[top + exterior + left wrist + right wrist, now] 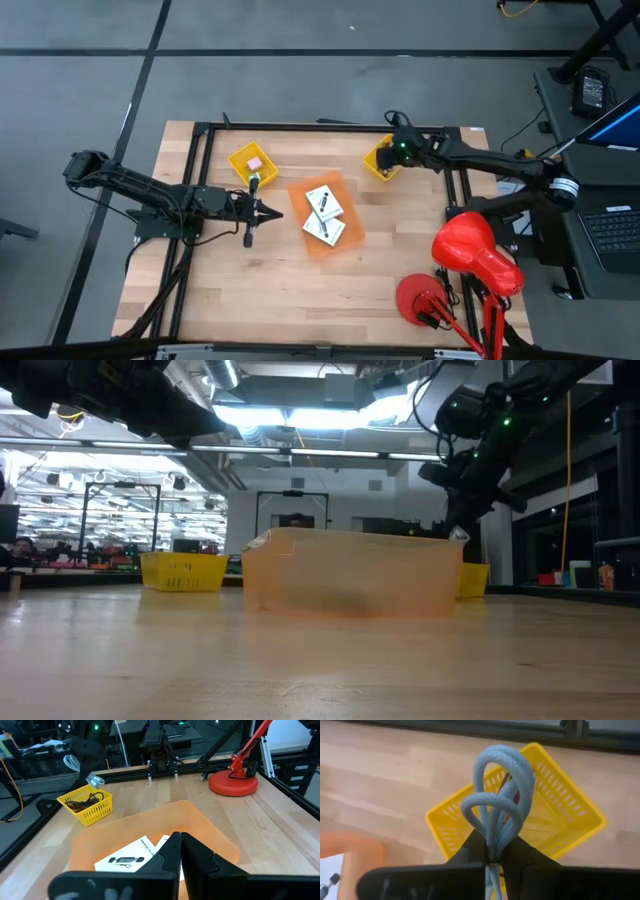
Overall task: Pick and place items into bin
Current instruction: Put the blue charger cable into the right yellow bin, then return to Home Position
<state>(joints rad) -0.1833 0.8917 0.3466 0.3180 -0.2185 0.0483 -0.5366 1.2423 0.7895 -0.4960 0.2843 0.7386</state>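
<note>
Now | right end effector (492, 857) pinching pale-blue cord (497, 795) | above yellow basket (570, 810)

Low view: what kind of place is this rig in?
Likely a robotics lab or workshop, open-plan. Behind the wooden table run ceiling strip lights, exposed ducting and rows of similar framed stations; a laptop sits beside the rig.

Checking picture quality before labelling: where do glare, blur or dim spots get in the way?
Low view: ceiling lights glare and the near table is soft. Right wrist view: the pale blue cord is sharp, the yellow basket behind it softer. Left wrist view: the near fingers are dark.
</note>
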